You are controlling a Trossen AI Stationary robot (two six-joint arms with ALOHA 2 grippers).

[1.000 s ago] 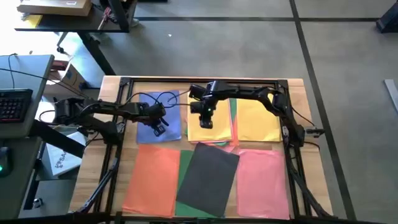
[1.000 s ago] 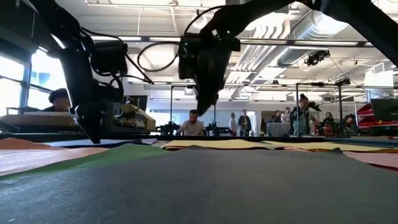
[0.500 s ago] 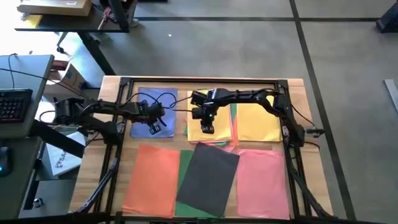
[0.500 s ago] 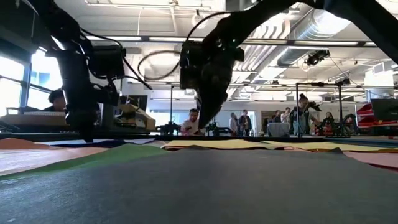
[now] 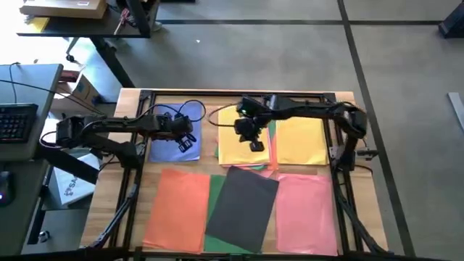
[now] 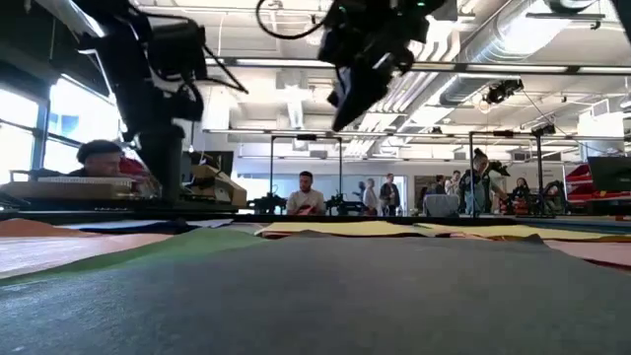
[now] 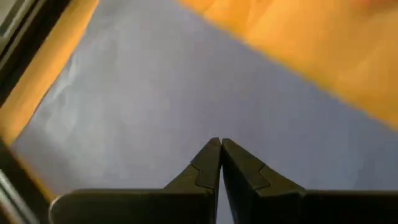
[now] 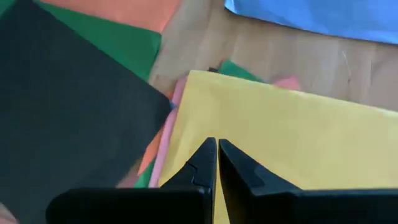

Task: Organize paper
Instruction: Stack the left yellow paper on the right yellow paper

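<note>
My left gripper sits over the blue sheet at the table's far left, fingers pressed together, holding nothing. My right gripper hangs above the left yellow sheet, fingertips likewise closed and empty; a second yellow sheet lies beside it, a green strip between them. Nearer, an orange sheet, green sheet, dark grey sheet and pink sheet overlap along their edges. Bare wooden table shows between the blue and yellow sheets and along the rims.
</note>
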